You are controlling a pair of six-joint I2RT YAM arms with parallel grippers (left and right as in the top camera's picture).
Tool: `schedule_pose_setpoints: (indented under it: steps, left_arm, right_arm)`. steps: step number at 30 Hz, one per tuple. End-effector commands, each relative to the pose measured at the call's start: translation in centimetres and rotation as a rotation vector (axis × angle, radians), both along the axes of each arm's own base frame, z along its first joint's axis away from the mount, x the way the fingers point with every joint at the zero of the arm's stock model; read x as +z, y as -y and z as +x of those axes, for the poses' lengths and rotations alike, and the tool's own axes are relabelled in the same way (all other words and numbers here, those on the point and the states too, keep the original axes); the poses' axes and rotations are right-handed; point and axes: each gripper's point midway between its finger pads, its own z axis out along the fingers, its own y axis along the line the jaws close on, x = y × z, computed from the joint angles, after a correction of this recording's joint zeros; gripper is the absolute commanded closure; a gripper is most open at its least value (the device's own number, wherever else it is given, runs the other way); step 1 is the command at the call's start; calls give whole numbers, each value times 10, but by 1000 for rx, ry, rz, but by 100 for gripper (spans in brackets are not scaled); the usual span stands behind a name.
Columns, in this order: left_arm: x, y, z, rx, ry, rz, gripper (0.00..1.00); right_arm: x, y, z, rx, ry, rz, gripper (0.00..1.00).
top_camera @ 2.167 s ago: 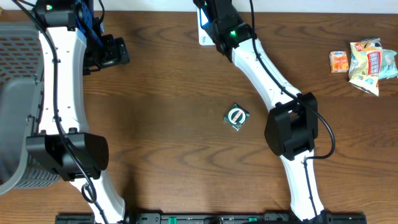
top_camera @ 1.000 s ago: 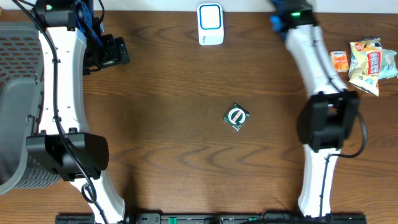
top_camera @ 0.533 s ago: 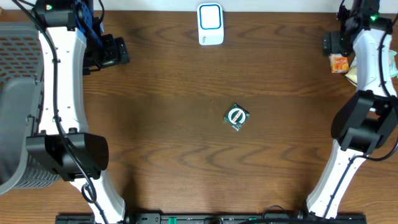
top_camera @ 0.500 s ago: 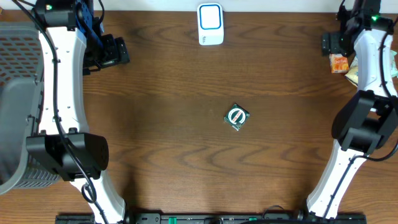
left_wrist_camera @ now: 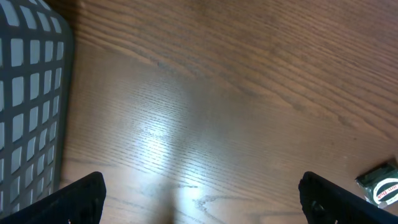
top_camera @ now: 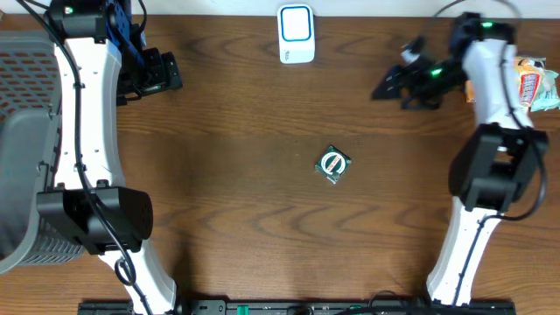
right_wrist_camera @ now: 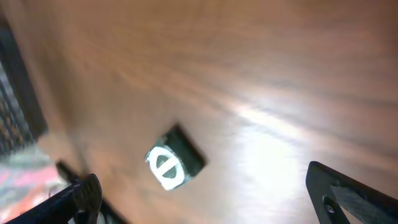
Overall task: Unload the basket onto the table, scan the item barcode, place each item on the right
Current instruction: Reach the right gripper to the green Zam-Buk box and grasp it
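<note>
We look down on a dark wooden bench (top_camera: pixel 262 105). A grey basket (top_camera: pixel 22 105) sits at its left edge. Near the back left corner the left jaws stand wide. A white and blue scanner (top_camera: pixel 296 33) rests midway along the back edge. The item (top_camera: pixel 332 164), a small dark packet with a round white mark, lies flat at the bench's centre. Toward the back right, the right jaws stand wide, well apart from it. Snack packets (top_camera: pixel 534 79) fill the back right corner.
</note>
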Motion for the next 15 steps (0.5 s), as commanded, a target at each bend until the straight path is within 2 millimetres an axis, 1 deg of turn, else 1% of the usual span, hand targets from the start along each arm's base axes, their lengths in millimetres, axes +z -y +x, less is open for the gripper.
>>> schedule_pose_setpoints:
  steps: [1,2,3,5,7,8,9,12,15]
  left_arm:
    - [-1,-3,0,0,-6,10,2]
    - [-1,-3,0,0,-6,10,2]
    - [-1,-3,0,-1,-6,10,2]
    - [-1,-3,0,-1,-6,10,2]
    - [-1,-3,0,0,-6,10,2]
    - [-1,-3,0,0,-6,10,2]
    - [-1,-3,0,0,-6,10,2]
    - [-1,-3,0,-1,-6,10,2]
    - [-1,-3,0,0,-6,10,2]
  right_arm:
    - [-24,-32,-26,119,-74,-97,1]
    - [-34,-39,-36,163,-97,-152,1]
    - [-39,-43,-42,190,-111,-182,1]
    - [-55,-59,-64,282,-155,-292,1]
    - [-62,-70,-77,307,-189,-362,1]
    - [-64,-75,-81,316,-198,-395,1]
    - [-67,-79,-87,315,-211,-464,1]
    - [-67,-80,-102,304,-250,-629,1]
    - [-62,-82,-119,321,-299,-690,1]
